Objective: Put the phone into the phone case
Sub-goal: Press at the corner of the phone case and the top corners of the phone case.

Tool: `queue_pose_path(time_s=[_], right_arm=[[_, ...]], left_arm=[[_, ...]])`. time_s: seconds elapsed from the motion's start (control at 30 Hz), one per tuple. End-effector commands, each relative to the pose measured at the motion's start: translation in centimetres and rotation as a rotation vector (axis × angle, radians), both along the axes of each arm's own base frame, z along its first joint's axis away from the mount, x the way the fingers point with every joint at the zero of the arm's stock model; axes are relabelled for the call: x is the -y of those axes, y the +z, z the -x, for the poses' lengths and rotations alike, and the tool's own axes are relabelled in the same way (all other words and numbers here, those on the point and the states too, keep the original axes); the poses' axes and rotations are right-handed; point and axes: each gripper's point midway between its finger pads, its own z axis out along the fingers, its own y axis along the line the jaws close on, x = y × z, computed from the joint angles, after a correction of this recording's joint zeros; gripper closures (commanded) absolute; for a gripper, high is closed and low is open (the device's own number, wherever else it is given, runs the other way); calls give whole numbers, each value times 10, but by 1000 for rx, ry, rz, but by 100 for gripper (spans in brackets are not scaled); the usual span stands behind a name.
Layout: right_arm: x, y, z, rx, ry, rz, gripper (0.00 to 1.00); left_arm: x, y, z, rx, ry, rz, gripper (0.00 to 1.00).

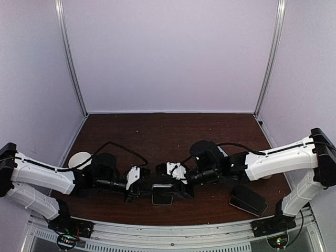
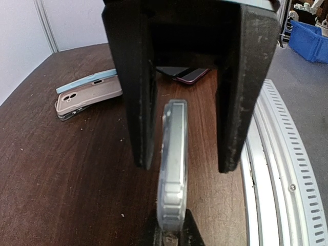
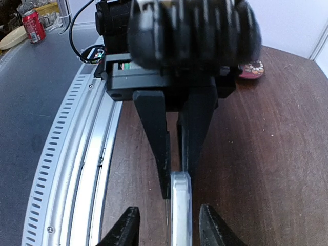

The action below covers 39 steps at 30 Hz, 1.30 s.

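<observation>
A clear-rimmed phone case [image 1: 163, 194] stands on edge between the two grippers at the table's near middle. Its face looks dark from above, and I cannot tell whether a phone sits in it. My left gripper [image 1: 148, 190] is shut on one end of the case; in the left wrist view [image 2: 171, 233] the jaws pinch the case's rim [image 2: 172, 154]. My right gripper [image 1: 178, 190] is open, with its jaws either side of the case's other end [image 3: 180, 205] and apart from it. The same gripper shows in the right wrist view [image 3: 169, 225].
A pink case and a light blue one [image 2: 87, 95] lie stacked further off. Dark phones [image 1: 248, 199] lie at the near right, and a white round thing [image 1: 80, 157] at the left. A flowered case [image 3: 251, 69] lies beyond the left arm. A metal rail [image 1: 173, 233] runs along the near edge.
</observation>
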Motion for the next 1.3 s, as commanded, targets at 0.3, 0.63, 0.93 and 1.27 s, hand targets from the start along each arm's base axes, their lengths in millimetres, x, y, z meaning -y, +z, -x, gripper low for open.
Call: queue_pose_path(time_s=[0.3,0.63,0.93,1.27], right_arm=[[23,-19,-11,-99,-97,-98,80],[23,-8,-9,-148,-108,-176,57],[18,2,1,-256,-81,-268,79],[21,27,-23,-379,-193,-209,90]], left_arm=[[3,16,1,27,-8,49,100],[10,72,2,-86,17,204,100],[5,98,12,-95,-18,289,100],[-25,98,-56,-102,446,158,14]])
